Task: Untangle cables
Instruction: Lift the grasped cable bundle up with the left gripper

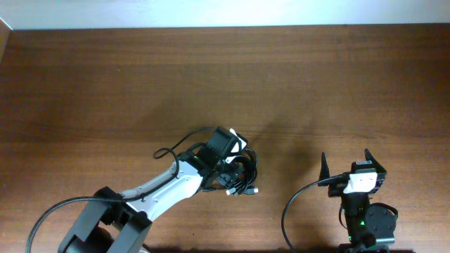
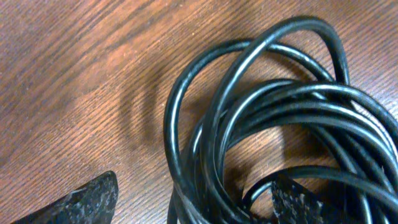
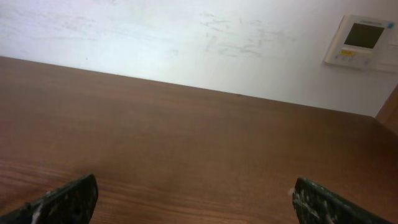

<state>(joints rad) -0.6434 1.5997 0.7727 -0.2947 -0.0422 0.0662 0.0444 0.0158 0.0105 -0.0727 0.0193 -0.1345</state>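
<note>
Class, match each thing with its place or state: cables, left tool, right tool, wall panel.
Column 1:
1. cables
2. left tool
3. right tool
4. wall panel

Column 2:
a. open, well away from the cables
b. black, coiled in loops on the table
c. mounted on the white wall
d. fingers straddling the cable loops

Pairs: 1-b; 2-d; 3-a; 4-c
</note>
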